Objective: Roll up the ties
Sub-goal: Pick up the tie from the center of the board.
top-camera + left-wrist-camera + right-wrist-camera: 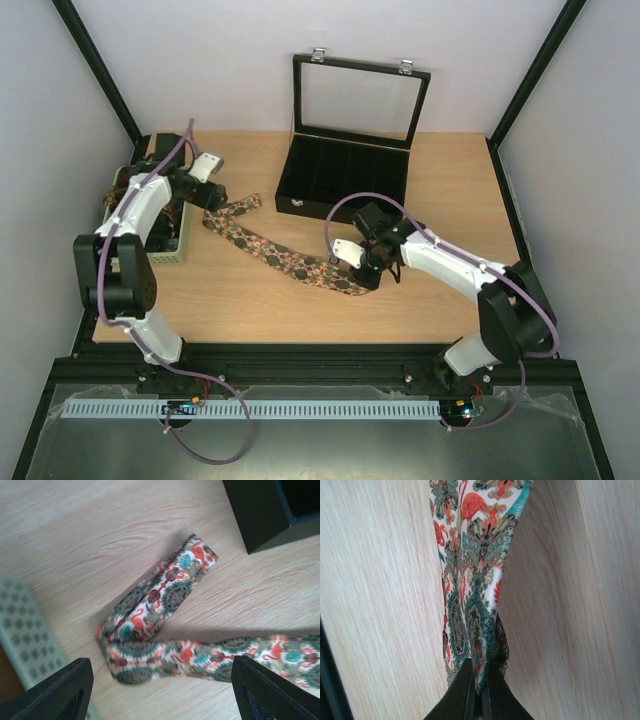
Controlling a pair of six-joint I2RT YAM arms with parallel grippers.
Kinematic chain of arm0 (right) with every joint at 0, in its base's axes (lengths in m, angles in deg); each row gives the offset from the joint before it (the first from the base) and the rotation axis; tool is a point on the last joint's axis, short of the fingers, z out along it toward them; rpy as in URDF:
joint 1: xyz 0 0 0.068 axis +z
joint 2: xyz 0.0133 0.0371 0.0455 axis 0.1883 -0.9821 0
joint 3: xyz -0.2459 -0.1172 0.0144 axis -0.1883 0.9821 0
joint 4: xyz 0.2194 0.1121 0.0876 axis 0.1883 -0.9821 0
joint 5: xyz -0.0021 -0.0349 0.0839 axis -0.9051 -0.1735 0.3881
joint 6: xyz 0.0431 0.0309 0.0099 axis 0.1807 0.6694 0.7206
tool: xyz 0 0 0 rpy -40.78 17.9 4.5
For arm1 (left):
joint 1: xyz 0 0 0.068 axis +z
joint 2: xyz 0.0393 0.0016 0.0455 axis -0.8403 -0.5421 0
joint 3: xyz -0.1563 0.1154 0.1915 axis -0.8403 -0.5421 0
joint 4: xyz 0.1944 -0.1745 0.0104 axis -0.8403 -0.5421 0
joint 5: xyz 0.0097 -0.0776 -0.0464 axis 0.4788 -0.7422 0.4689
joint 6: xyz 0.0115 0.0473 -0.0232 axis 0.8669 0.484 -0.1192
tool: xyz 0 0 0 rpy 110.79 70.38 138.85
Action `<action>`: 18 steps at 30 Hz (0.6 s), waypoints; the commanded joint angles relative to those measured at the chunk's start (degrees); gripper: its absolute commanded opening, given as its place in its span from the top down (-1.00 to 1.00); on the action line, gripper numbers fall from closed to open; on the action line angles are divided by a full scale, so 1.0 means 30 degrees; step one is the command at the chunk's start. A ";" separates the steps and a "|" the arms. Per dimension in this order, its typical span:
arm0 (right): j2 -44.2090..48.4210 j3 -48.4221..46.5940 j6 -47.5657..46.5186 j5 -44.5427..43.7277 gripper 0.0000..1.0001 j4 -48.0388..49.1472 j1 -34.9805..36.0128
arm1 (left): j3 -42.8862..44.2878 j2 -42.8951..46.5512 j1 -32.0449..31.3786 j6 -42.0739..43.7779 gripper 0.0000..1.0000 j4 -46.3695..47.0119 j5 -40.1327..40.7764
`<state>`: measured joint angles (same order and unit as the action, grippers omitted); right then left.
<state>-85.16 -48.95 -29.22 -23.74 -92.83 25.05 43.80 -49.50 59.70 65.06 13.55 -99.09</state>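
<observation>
One tie [285, 258], brown-tan with a red and teal paisley print, lies diagonally across the table. Its far end is folded back in a V near the left gripper [203, 190]. In the left wrist view the fold [145, 630] lies between and beyond the two wide-apart black fingers [55, 695], which touch nothing. My right gripper [362, 272] is shut on the tie's near end. In the right wrist view the fabric [475, 605] is pinched edge-on between the closed fingertips [478, 692].
A black compartmented case [345, 185] with its glass lid raised stands at the back centre; its corner shows in the left wrist view [260, 510]. A pale perforated basket [172, 245] sits at the left edge, under the left arm.
</observation>
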 commanded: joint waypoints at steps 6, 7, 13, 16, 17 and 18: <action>0.3850 0.3542 -0.1680 -0.5424 0.97 -0.1192 -0.0074 | 0.3269 -0.5635 -0.2009 0.5795 -0.51 0.0179 0.0106; 0.4216 0.3792 -0.1711 -0.5688 0.97 -0.1270 -0.0072 | 0.4143 -0.6522 -0.2079 0.5903 -0.50 -0.0065 0.0208; 0.5873 0.4535 -0.1674 -0.6555 0.97 -0.1452 -0.0072 | 1.0539 -1.1576 -0.2101 0.6255 -0.39 -0.2705 -0.0233; 0.6170 0.4493 -0.1463 -0.6694 0.97 -0.1577 -0.0072 | 1.3987 -1.3736 -0.2101 0.6879 -0.36 -0.4399 -0.1053; 0.6238 0.4471 -0.1385 -0.6744 0.97 -0.1626 -0.0072 | 1.4605 -1.4244 -0.2101 0.7056 -0.36 -0.4742 -0.1222; 0.6330 0.4443 -0.1357 -0.6798 0.97 -0.1662 -0.0072 | 1.4957 -1.4596 -0.2101 0.7210 -0.36 -0.4800 -0.1320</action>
<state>-67.61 -36.07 -33.41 -42.12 -94.21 25.00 81.39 -88.85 53.12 82.94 6.66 -99.76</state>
